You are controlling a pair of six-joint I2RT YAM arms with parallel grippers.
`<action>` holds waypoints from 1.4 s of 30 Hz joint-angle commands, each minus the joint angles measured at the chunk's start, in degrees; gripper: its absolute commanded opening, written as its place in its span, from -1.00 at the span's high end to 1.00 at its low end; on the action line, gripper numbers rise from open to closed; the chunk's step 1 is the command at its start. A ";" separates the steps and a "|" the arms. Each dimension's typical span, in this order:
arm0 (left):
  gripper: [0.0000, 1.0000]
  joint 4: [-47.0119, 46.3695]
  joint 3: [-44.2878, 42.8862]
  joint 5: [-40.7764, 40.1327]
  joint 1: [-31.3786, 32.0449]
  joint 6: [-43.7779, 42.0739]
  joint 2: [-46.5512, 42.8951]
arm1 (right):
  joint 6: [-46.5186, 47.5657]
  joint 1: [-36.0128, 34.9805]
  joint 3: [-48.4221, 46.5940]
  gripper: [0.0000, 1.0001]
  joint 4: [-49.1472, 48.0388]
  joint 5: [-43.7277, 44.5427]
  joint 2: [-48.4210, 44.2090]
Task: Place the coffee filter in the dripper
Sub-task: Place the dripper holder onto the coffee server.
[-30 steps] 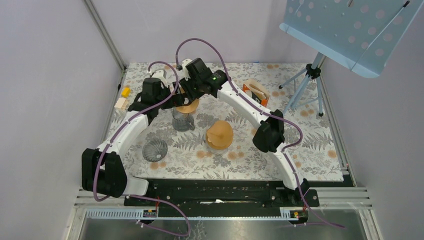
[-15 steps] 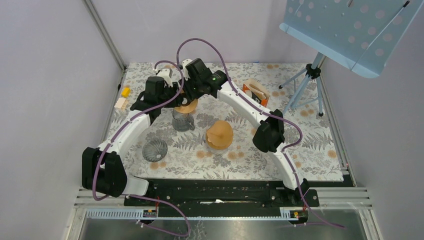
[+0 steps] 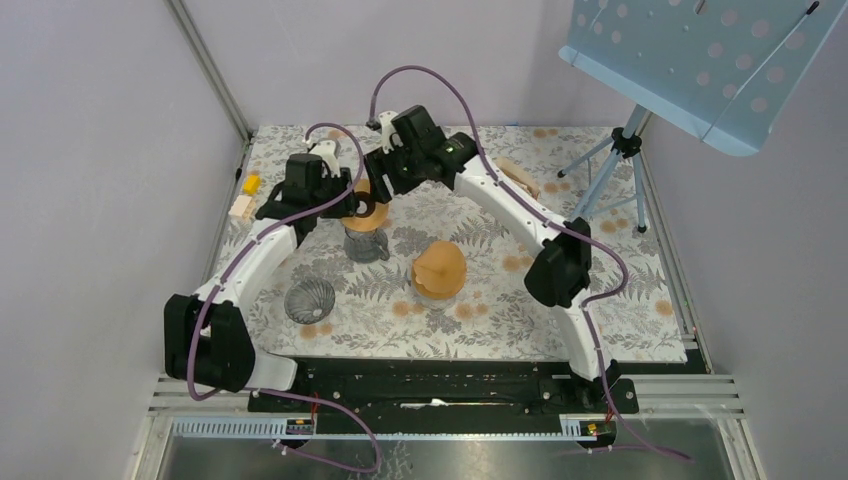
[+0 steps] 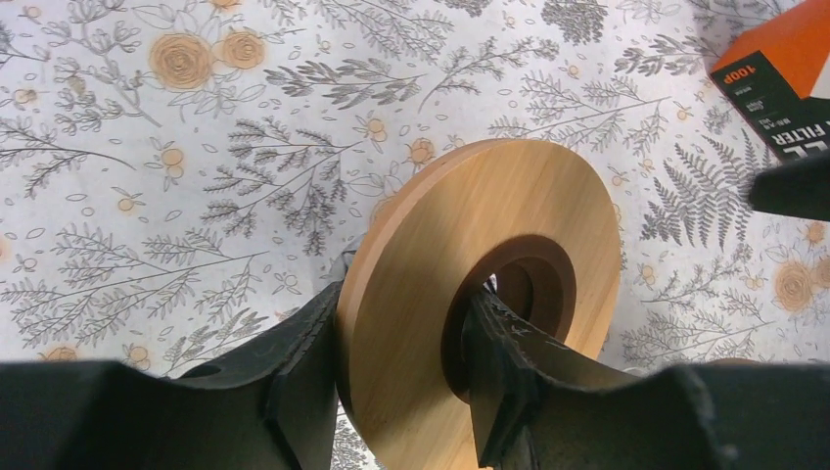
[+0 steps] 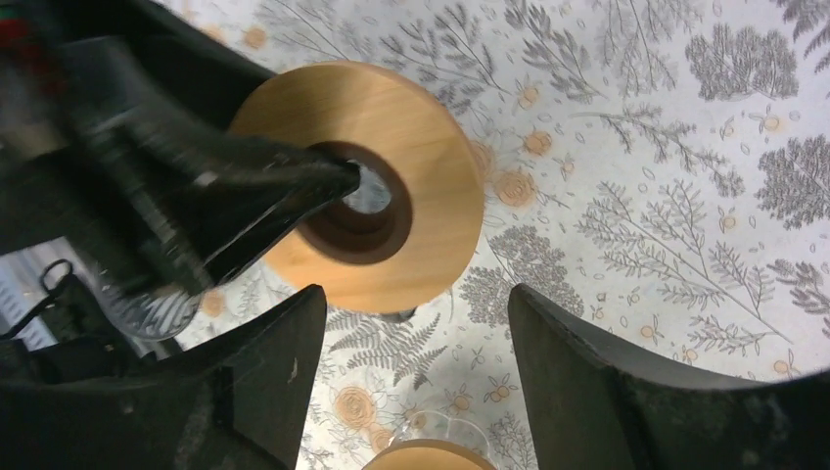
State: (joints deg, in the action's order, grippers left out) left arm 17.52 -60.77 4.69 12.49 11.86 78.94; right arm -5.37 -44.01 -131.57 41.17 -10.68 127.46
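wooden ring (image 4: 509, 206): pale, dark hole | left hand (image 4: 403, 315): clamps it

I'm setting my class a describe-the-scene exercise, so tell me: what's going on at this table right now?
The left gripper is clamped on a wooden ring, with one finger through its centre hole and the other at its rim, and holds it tilted. The right gripper hovers open close to the ring and holds nothing. A glass vessel with a wooden top sits untouched mid-table. The ribbed glass cone stands apart by the left arm, with no filter in it.
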 commanded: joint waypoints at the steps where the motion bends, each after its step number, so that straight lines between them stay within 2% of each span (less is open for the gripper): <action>1: 0.24 -1.71 -1.46 2.87 -2.74 -0.49 0.01 | -1.20 0.85 1.46 -0.57 -3.45 -8.63 -7.23; 12: 0.12 0.50 -2.55 13.75 -7.45 3.00 7.81 | 0.97 3.06 8.89 -0.66 -4.96 -8.67 -10.38; 30: -0.10 2.07 -3.61 15.13 -9.39 4.27 11.74 | 2.59 5.53 17.56 -0.68 -6.92 -9.40 -13.89; 42: -0.41 3.79 -3.55 17.39 -9.50 3.57 9.22 | 5.05 6.02 19.49 -0.72 -7.31 -7.37 -15.25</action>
State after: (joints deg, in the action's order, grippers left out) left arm 21.15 -62.35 19.33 3.31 15.49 90.56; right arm -1.83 -38.72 -112.92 35.33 -18.98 116.51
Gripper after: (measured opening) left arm 0.693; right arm 0.853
